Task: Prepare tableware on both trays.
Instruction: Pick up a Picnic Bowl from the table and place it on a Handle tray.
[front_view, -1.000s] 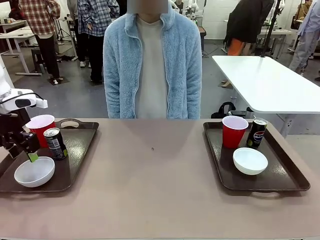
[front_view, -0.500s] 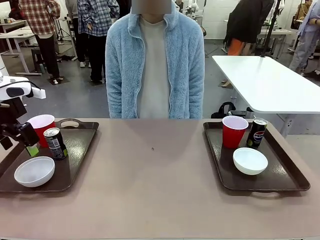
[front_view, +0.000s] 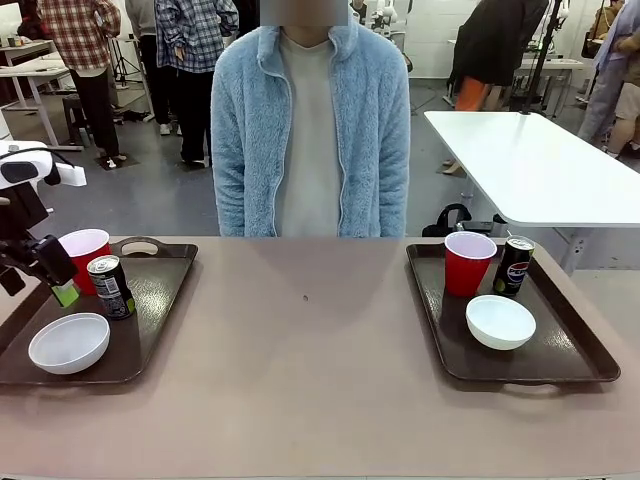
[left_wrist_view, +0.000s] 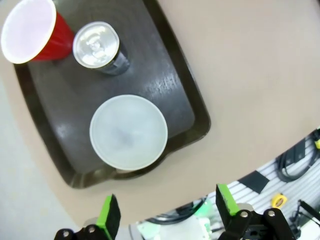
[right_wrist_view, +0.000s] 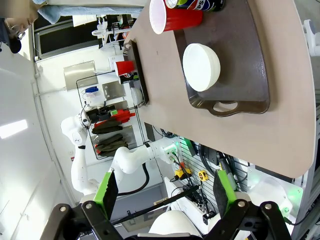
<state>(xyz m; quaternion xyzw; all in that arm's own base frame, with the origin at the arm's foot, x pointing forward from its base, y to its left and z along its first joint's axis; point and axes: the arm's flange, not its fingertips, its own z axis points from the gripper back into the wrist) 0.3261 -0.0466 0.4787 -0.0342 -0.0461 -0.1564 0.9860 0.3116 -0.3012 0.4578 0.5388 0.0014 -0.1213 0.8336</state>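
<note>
White bowl (front_view: 69, 342) now sits released on the left tray (front_view: 150, 325), below the wide-open, empty left hand (front_view: 45, 275) that has lifted clear, so both trays look fully set.

The left arm (front_view: 25, 172) has a white shell with a black cable looped over its wrist. The left gripper (left_wrist_view: 165, 212) is black, with bright green pads (left_wrist_view: 109, 216) on two fingers and round silver screws at the knuckles. The right gripper (right_wrist_view: 164, 192) looks the same: black linkages, green pads, silver screws. The person (front_view: 308, 130) wears a fuzzy light-blue zip jacket over a cream top.
</note>
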